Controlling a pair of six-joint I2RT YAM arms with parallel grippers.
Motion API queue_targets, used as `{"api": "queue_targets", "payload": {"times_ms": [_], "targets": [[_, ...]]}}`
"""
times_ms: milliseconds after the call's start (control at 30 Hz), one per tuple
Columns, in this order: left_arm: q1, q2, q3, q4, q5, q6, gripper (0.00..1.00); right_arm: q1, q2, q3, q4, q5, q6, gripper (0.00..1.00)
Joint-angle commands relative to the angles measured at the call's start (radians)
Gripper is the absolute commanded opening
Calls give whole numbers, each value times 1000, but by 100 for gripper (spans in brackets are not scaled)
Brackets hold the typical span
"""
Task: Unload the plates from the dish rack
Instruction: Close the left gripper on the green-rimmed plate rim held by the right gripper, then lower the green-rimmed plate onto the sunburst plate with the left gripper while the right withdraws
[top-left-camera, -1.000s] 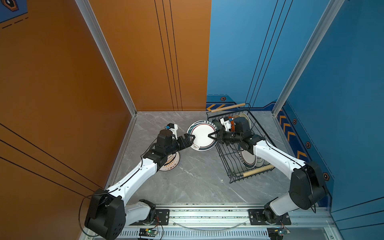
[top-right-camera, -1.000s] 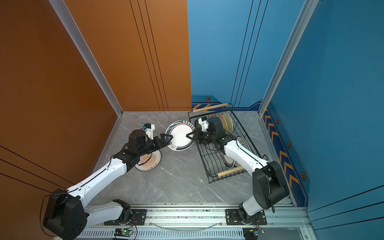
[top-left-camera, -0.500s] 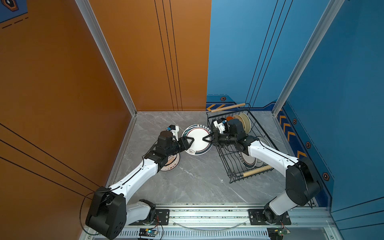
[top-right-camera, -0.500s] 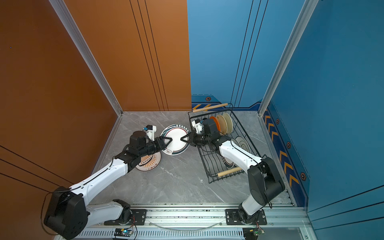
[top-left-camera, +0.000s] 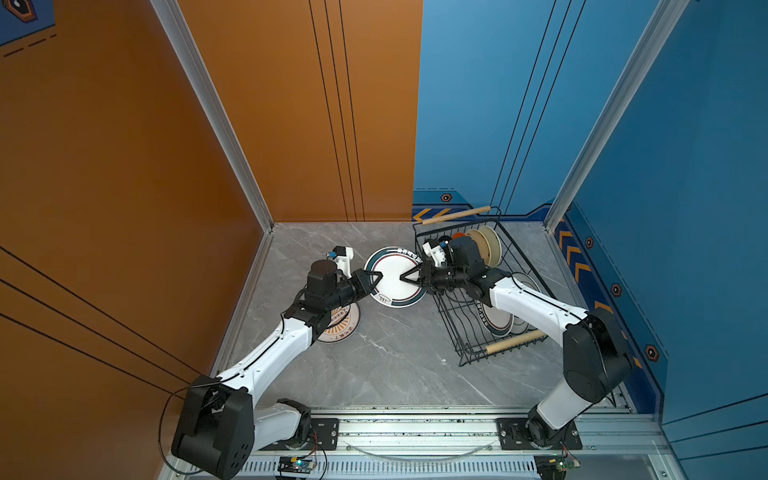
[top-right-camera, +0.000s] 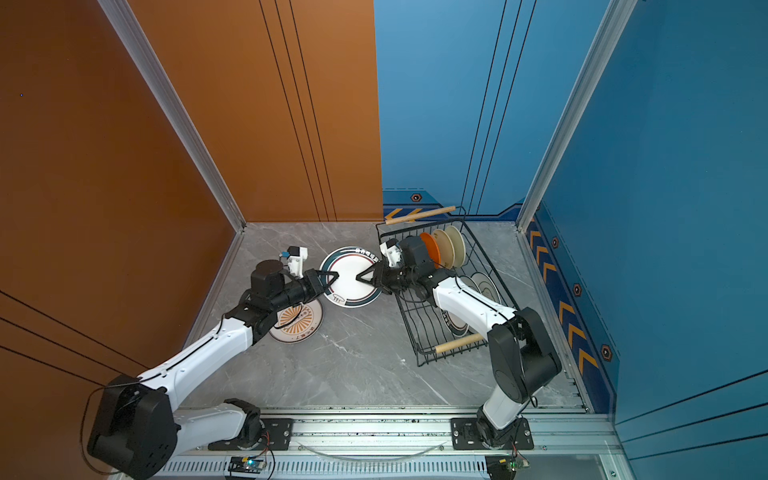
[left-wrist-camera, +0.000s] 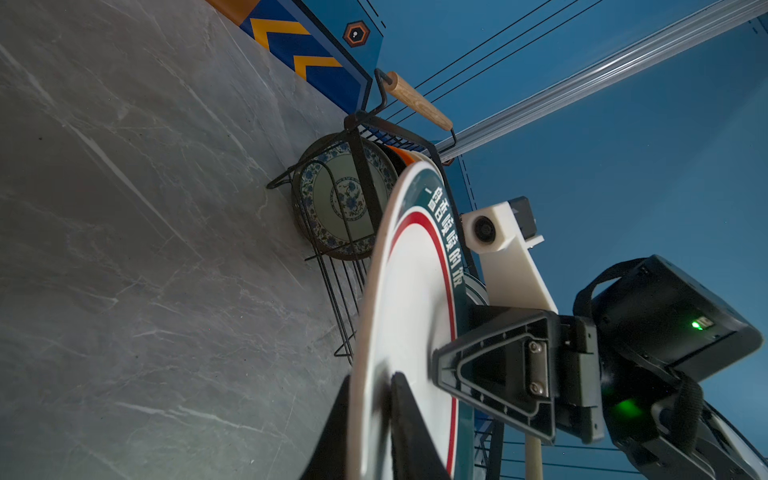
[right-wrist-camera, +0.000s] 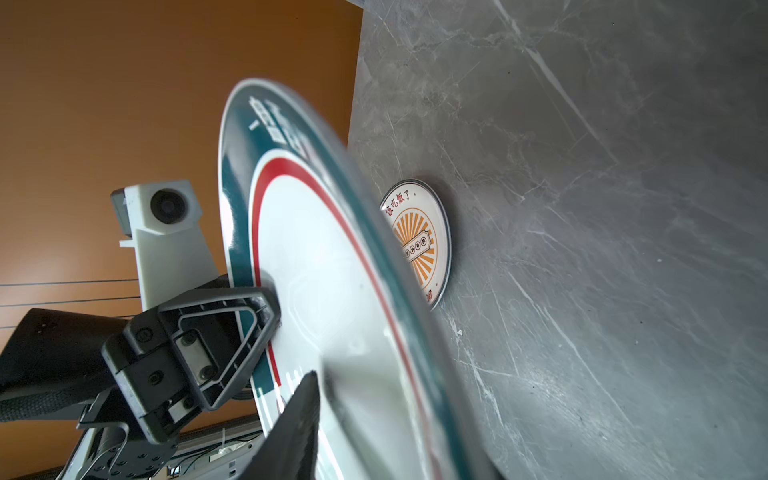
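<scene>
A large white plate (top-left-camera: 395, 276) (top-right-camera: 351, 276) with a teal rim and a red ring hangs between both arms, left of the dish rack (top-left-camera: 465, 332) (top-right-camera: 411, 328). My left gripper (top-left-camera: 376, 277) (left-wrist-camera: 370, 386) is shut on its left rim. On the opposite rim my right gripper (top-left-camera: 405, 277) (right-wrist-camera: 353, 386) straddles the edge with its jaws apart; a gap shows beside the visible finger (right-wrist-camera: 303, 411). Orange and cream plates (top-left-camera: 484, 245) (top-right-camera: 444, 247) stand at the rack's far end. A teal-patterned plate (left-wrist-camera: 345, 199) stands beside them. White plates (top-left-camera: 498, 324) lie under my right arm.
A white plate with an orange sunburst (top-left-camera: 338, 328) (top-right-camera: 297, 322) (right-wrist-camera: 419, 245) lies flat on the grey table under my left wrist. The rack has wooden handles (top-left-camera: 515, 340) (top-left-camera: 457, 214) at both ends. Orange and blue walls close in the table.
The plate has travelled left, away from the rack. My left gripper has closed on its rim, and my right gripper's jaws have spread.
</scene>
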Motion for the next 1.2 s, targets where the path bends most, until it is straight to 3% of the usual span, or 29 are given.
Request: {"api": "queue_targets", "payload": {"times_ms": [0,133,267,433,567,867,1167], "targets": [[23,-3,-39,-51,41,23,2,22,-10,60,25,-15,-39,48],[72,-44,-57,-89,47,26,0,17,-25,78,-54,27,-97,57],[140,-101,-74,-140,54,32,0,21,-57,128,-252,157,-243,64],[232,-186,-93,-230,47,49,0,35,-100,205,-497,380,-414,72],[283,-244,-96,-333,-21,73,0,61,-139,274,-671,651,-537,76],[355,-298,-90,-561,-240,105,0,65,-226,267,-870,1115,-644,81],[388,-256,-99,-615,-330,138,0,20,-262,195,-895,1160,-661,81]]}}
